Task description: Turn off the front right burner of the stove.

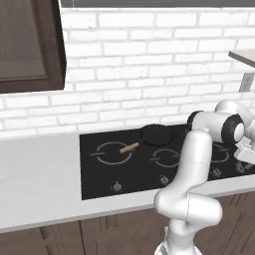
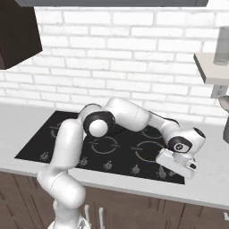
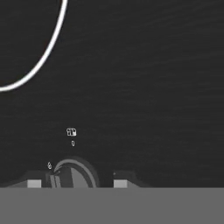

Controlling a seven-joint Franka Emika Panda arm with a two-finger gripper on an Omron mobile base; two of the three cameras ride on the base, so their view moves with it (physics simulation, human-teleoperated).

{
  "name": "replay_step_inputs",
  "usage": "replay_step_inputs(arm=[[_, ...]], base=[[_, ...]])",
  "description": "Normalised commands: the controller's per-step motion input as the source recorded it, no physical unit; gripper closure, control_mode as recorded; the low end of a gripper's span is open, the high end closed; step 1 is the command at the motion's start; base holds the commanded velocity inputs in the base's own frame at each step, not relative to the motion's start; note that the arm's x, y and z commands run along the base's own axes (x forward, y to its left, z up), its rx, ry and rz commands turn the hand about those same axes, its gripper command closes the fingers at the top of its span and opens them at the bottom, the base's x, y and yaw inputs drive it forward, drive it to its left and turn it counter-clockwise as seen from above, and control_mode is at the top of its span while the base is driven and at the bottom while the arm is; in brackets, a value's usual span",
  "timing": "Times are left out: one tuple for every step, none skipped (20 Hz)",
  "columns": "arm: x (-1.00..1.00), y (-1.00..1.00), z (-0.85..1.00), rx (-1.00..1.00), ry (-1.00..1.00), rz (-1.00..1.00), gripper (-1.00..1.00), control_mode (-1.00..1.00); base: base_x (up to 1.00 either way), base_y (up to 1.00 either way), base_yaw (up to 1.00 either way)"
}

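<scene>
The stove (image 1: 99, 169) is a flat black glass cooktop set into the grey counter (image 1: 35, 184), with a row of small round knobs (image 1: 117, 187) along its front edge. The front right burner (image 1: 219, 153) lies at the stove's 4 o'clock corner; a red arc shows within its grey rings, beside the arm. In the hand view, a knob (image 3: 72, 175) sits between the fingers (image 3: 119, 181) at 6 o'clock; whether they grip it cannot be told. A dark pan (image 1: 155, 133) rests at the stove's 12 o'clock. A white brick wall (image 1: 149, 60) rises behind the counter, with a dark cabinet (image 1: 27, 45) at 10 o'clock.
</scene>
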Motion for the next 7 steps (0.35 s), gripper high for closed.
replay_step_inputs(arm=[[-0.06,0.00,0.00,0.02,0.00,0.00,1.00,-1.00],[0.00,0.00,0.00,0.00,-0.01,0.00,1.00,-1.00],[0.00,0.00,0.00,0.00,0.00,0.00,1.00,-1.00],[0.00,0.00,0.00,0.00,0.00,0.00,1.00,-1.00],[0.00,0.00,0.00,0.00,0.00,0.00,1.00,-1.00],[0.00,0.00,0.00,0.00,0.00,0.00,1.00,-1.00],[0.00,0.00,0.00,0.00,0.00,0.00,1.00,-1.00]], base=[[0.00,0.00,0.00],[0.00,0.00,0.00],[0.00,0.00,0.00],[0.00,0.00,0.00],[0.00,0.00,0.00],[0.00,0.00,0.00],[0.00,0.00,0.00]])
